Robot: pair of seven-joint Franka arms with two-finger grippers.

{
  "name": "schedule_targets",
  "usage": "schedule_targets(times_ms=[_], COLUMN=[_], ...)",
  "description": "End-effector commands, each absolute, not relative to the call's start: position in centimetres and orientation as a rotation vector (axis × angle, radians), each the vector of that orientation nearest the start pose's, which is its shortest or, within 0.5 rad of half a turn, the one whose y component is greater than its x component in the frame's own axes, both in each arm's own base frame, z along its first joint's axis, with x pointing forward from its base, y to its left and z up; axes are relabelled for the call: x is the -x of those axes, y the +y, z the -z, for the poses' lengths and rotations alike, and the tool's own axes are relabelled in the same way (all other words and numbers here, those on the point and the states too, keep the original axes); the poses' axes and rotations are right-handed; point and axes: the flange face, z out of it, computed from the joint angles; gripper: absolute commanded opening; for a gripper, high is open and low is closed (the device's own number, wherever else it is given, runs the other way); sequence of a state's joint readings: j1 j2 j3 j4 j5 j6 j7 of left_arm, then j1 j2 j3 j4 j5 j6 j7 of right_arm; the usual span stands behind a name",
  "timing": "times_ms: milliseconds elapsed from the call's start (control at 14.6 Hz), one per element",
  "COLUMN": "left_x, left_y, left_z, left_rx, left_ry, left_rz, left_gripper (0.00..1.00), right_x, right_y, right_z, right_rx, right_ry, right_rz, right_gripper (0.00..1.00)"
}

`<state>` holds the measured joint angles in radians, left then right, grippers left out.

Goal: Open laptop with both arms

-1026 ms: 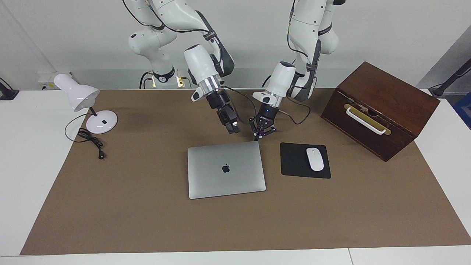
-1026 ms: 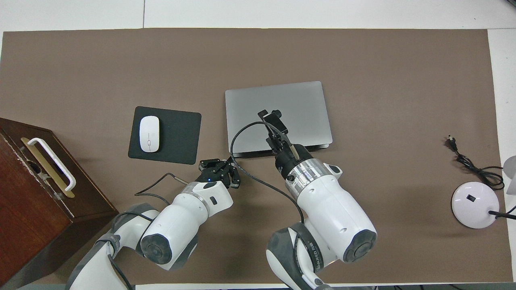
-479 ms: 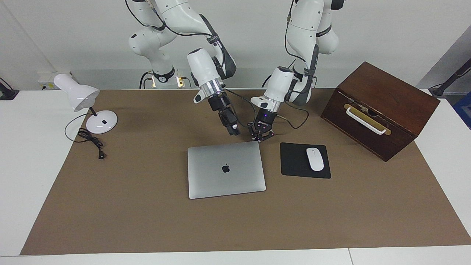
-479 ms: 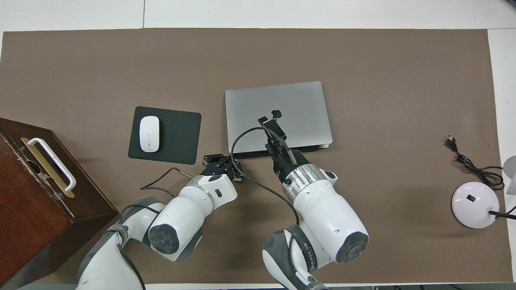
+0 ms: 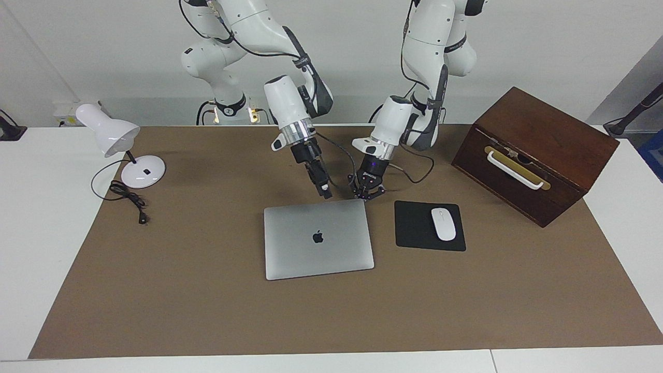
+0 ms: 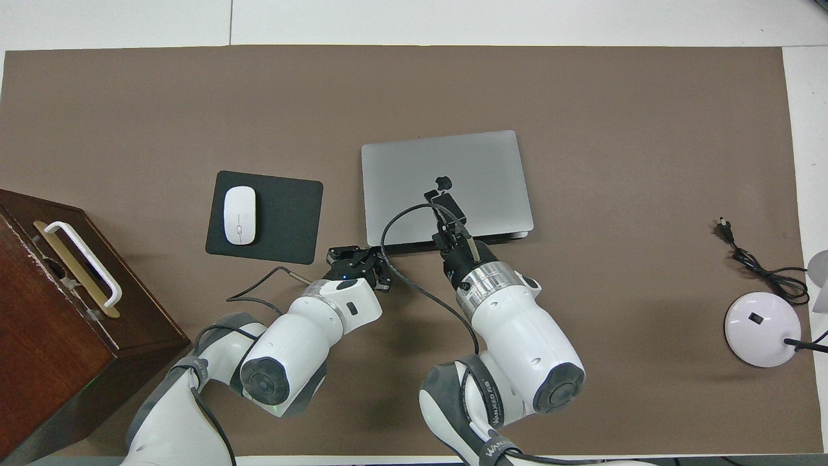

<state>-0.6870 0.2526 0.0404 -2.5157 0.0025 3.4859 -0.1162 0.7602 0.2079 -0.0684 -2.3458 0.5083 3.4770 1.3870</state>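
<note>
The silver-grey laptop [image 5: 295, 248] lies closed and flat on the brown mat, its dark apple logo up; it also shows in the overhead view [image 6: 485, 162]. My right gripper [image 5: 326, 195] hangs low over the laptop's edge nearest the robots, about mid-edge, with its fingers wide apart and nothing in them; from overhead it [image 6: 443, 199] covers the lid just beside the logo. My left gripper [image 5: 366, 195] is low at the laptop's near corner toward the left arm's end, just off the lid; from overhead it [image 6: 354, 257] sits beside that corner.
A black mouse pad [image 5: 414, 228] with a white mouse [image 5: 443, 224] lies beside the laptop toward the left arm's end. A brown wooden box [image 5: 538, 150] with a white handle stands past it. A white desk lamp [image 5: 140, 173] and its cord are at the right arm's end.
Both grippers have come down closer to the laptop's near edge. The right gripper has drawn back from over the lid toward that edge. The laptop has not moved.
</note>
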Motion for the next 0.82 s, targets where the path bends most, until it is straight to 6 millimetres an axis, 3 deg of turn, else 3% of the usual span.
schedule_targets(times_ms=[0,752], left_x=[-41.4,-42.7], left_y=[-31.1,-30.6], left_z=[-25.7,-25.2], left_rx=[3.08,3.064], left_ry=[0.873,0.881], left_rz=[1.123,1.125], left_gripper=[0.0,0.0], right_x=[-46.2,-46.1], right_y=[30.8,30.6], right_z=[-33.8,-31.2], right_rx=[1.857,1.886], right_ry=[1.365,1.406], right_rz=[0.509,0.498], right_gripper=[1.0,1.0])
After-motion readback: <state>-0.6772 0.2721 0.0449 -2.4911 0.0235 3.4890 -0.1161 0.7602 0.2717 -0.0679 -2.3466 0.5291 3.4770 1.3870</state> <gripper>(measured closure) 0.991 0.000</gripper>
